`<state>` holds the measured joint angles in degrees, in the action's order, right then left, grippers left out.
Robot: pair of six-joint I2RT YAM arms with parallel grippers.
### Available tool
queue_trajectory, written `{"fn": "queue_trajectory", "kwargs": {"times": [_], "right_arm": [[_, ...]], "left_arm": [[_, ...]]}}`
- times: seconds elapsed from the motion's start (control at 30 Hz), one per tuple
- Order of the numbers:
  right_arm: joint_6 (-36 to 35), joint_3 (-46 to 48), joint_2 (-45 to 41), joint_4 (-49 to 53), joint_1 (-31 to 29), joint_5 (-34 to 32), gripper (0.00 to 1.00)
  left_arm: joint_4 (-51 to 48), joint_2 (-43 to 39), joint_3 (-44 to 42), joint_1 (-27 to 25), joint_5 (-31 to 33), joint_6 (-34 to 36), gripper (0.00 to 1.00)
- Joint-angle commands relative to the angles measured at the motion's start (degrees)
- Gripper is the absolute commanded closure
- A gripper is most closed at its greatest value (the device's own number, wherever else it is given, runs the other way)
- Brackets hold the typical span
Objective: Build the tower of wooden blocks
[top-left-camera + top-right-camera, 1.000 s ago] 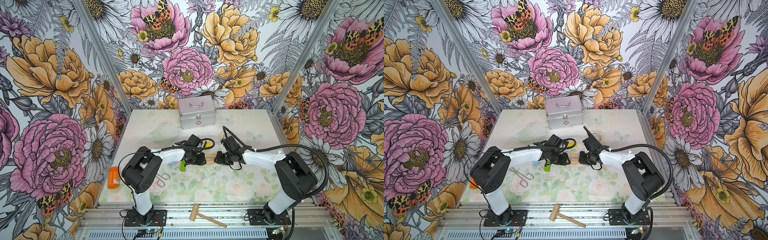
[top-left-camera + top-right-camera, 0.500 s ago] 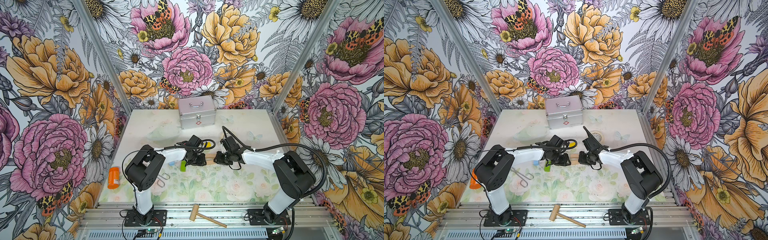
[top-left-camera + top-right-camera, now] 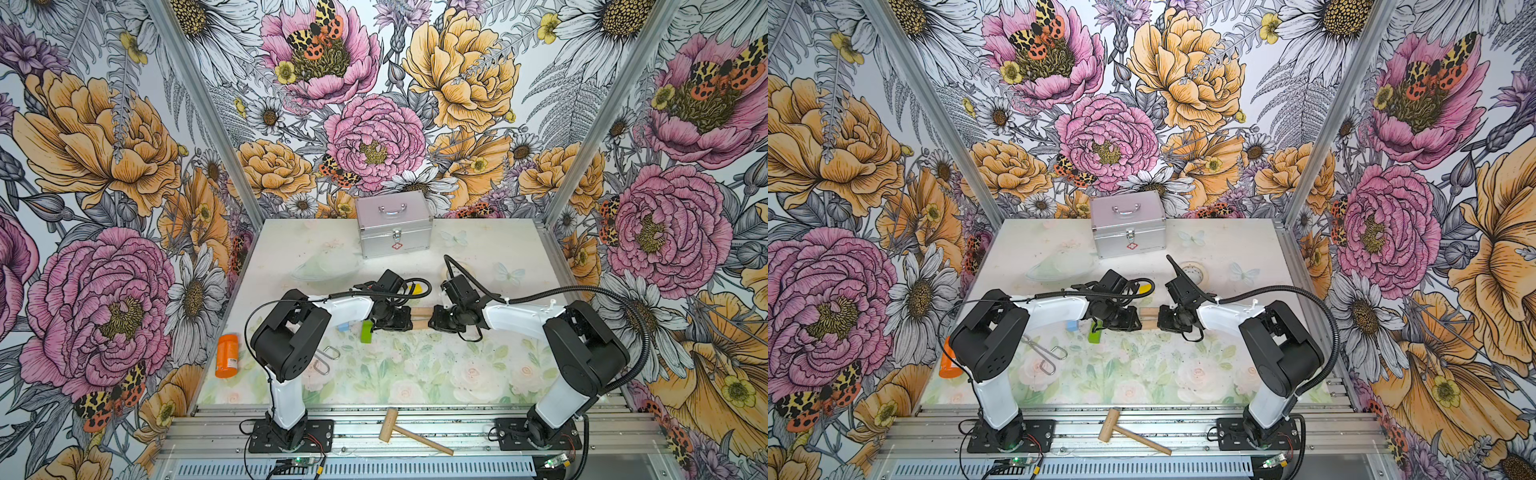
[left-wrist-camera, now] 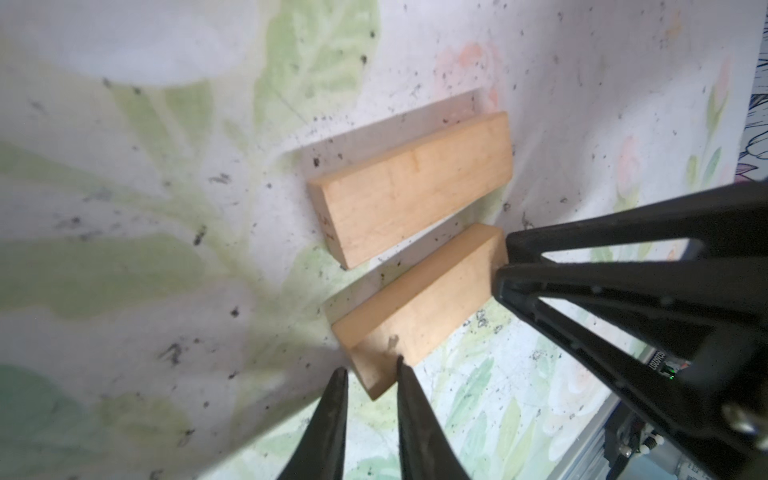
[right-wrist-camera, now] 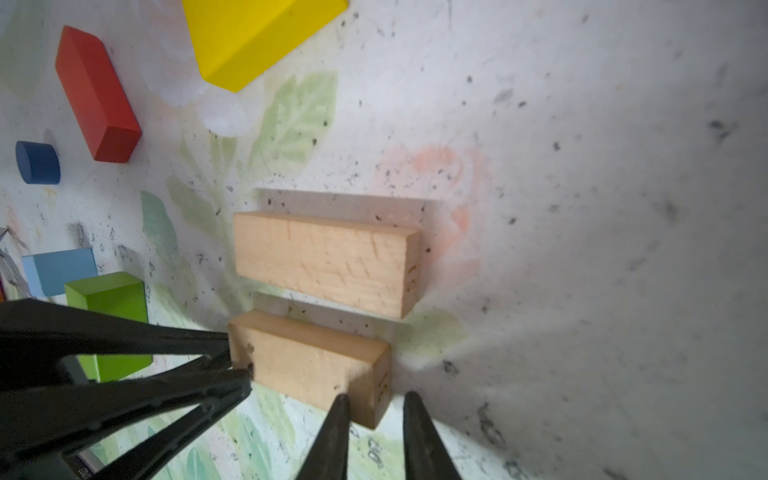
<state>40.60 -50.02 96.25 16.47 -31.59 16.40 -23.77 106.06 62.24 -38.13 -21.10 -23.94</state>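
Two tan bars (image 3: 419,319) lie side by side on the table, far bar (image 5: 328,262) and near bar (image 5: 307,365). My left gripper (image 4: 370,372) and right gripper (image 5: 374,397) face each other at opposite ends of the near bar (image 4: 415,307). Each stands open by a narrow gap, tips against the bar's end, nothing clamped. Behind the left gripper lie the green bar (image 3: 366,331), light blue cube (image 3: 343,327), yellow bar (image 3: 415,288), red bar (image 5: 97,95) and dark blue cylinder (image 5: 37,162). No tower shows; every block lies singly.
A silver case (image 3: 395,226) stands at the back. A clear plastic dish (image 3: 324,268) and a tape roll (image 3: 446,270) lie mid-table. Metal tongs (image 3: 326,359) and an orange bottle (image 3: 227,355) lie near the left arm. A wooden mallet (image 3: 411,432) rests on the front rail.
Both pairs of jaws have narrowed a little. The left arm's elbow has shifted slightly to the right. The tan bars have stayed where they were.
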Motion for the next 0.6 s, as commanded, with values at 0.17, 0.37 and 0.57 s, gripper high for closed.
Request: {"fn": "queue_trajectory", "kwargs": {"times": [0.17, 0.37, 0.57], "right_arm": [[0.67, 0.41, 1.05, -1.6, -0.4, 0.31, 0.82], [0.67, 0.24, 1.14, -1.69, -0.46, 0.21, 0.83], [0.79, 0.03, 1.32, -1.64, -0.31, -0.02, 0.84]], "left_arm": [[0.34, 1.29, 1.55, -0.44, -0.41, -0.31, 0.78], [0.34, 1.87, 2.25, -0.39, -0.56, -0.31, 0.79], [0.33, 2.09, 2.73, -0.4, -0.61, -0.4, 0.8]]}}
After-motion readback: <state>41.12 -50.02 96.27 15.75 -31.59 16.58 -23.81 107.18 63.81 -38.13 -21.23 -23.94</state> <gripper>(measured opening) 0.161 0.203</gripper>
